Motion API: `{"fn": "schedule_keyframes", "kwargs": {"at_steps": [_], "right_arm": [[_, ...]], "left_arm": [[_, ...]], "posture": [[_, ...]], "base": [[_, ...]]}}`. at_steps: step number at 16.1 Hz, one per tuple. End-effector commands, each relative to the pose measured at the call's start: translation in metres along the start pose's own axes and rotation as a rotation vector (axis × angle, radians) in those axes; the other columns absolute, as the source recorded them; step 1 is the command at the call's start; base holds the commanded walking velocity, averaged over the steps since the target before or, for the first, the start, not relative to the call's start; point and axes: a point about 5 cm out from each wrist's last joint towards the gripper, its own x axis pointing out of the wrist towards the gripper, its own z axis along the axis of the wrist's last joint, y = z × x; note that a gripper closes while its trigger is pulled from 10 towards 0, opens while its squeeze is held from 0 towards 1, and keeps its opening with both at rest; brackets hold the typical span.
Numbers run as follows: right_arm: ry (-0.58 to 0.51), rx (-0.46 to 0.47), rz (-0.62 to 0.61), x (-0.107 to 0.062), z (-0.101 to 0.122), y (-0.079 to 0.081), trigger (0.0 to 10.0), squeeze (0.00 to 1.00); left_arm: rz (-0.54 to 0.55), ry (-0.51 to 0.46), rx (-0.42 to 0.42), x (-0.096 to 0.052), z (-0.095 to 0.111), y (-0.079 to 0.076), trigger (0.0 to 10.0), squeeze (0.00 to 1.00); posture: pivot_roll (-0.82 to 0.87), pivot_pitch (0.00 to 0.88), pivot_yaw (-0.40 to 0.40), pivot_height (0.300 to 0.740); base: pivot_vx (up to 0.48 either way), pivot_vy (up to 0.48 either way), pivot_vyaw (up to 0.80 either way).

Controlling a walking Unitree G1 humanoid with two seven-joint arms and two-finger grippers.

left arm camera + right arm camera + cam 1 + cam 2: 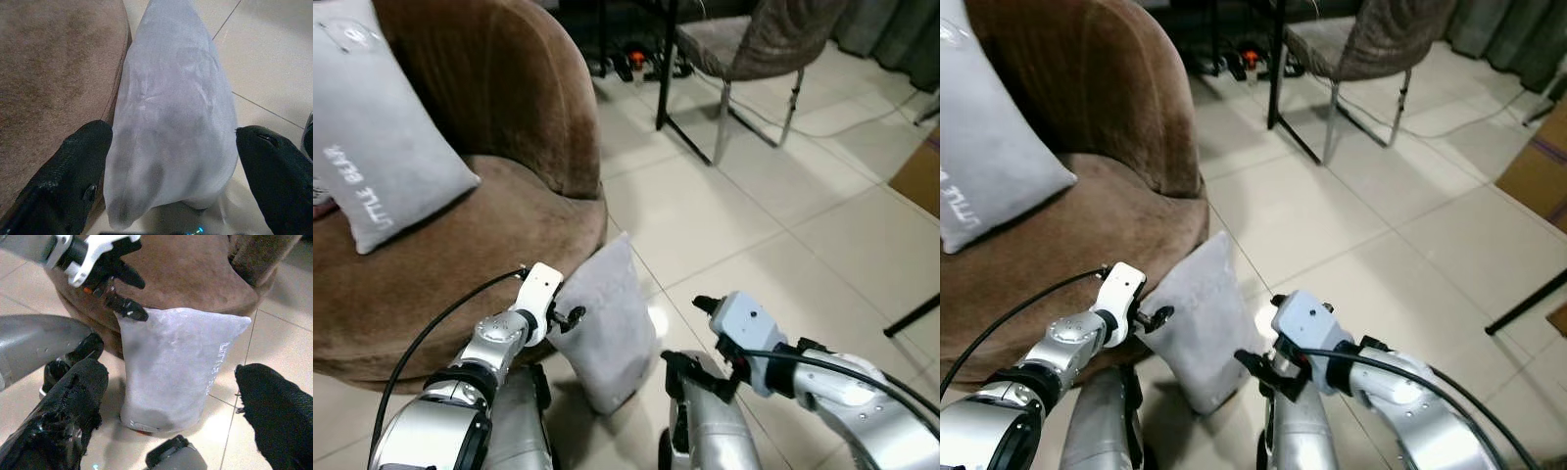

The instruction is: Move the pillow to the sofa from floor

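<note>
Left gripper is straddling the floor pillow at lower centre, fingers apart; right gripper is gaping too; soft fabric risks slipping against the sofa.

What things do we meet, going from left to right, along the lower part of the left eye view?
Left gripper → grey pillow on the floor → right gripper.

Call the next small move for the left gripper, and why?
Probably close the left gripper on the pillow. Its fingers are open on either side of the pillow's top edge, and the pillow stands upright on the floor against the sofa.
</note>
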Motion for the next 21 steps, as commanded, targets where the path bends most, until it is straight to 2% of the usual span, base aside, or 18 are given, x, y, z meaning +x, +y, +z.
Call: {"fn": "schedule_keyframes", "kwargs": {"at_steps": [1,2,4,6,9,15,16,17,18,21], "right_arm": [[-0.008,0.004,-0.044,-0.005,0.004,-0.001,10.0,0.00],[-0.014,0.010,-0.051,-0.006,0.005,0.001,10.0,0.00],[-0.023,0.024,-0.064,-0.012,0.007,0.009,10.0,0.00],[-0.028,0.039,-0.066,-0.016,0.011,0.012,10.0,0.00],[-0.047,0.013,-0.004,-0.019,0.023,0.019,10.0,0.00],[-0.058,0.009,0.029,-0.025,0.034,0.029,10.0,0.00],[-0.058,0.014,0.040,-0.026,0.034,0.029,10.0,0.00],[-0.048,0.021,0.083,-0.026,0.033,0.031,10.0,0.00],[-0.036,0.023,0.120,-0.027,0.031,0.033,10.0,0.00],[-0.017,0.021,0.131,-0.027,0.027,0.033,10.0,0.00]], "left_arm": [[0.017,-0.002,0.011,-0.002,-0.001,0.005,10.0,0.00],[0.019,0.003,0.013,-0.003,-0.003,0.006,10.0,0.00],[0.093,0.041,0.039,-0.010,-0.012,0.017,10.0,0.00],[0.161,0.049,-0.005,-0.014,-0.016,0.027,10.0,0.00],[0.114,0.057,-0.056,-0.016,-0.026,0.021,10.0,0.00],[0.125,0.098,-0.050,-0.020,-0.036,0.023,10.0,0.00],[0.133,0.097,-0.044,-0.021,-0.035,0.026,8.1,0.00],[0.146,0.098,-0.036,-0.021,-0.034,0.029,0.7,0.00],[0.155,0.103,-0.021,-0.022,-0.033,0.031,0.0,0.00],[0.171,0.111,-0.001,-0.023,-0.033,0.034,0.0,0.00]], "posture": [[-0.28,0.121,-0.038,0.550],[-0.29,0.129,-0.045,0.550],[-0.31,0.166,-0.069,0.550],[-0.32,0.202,-0.091,0.550],[-0.36,0.184,-0.132,0.550],[-0.38,0.180,-0.160,0.550],[-0.38,0.180,-0.162,0.550],[-0.38,0.180,-0.163,0.550],[-0.38,0.180,-0.163,0.550],[-0.38,0.178,-0.164,0.550]], "base": [[0.000,0.000,0.00],[0.000,0.000,0.00],[0.000,0.000,0.00],[0.000,0.000,0.00],[0.000,0.000,0.00],[0.000,0.000,0.00],[0.000,0.000,0.00],[0.000,0.000,0.00],[0.000,0.000,0.00],[0.000,0.000,0.00]]}}
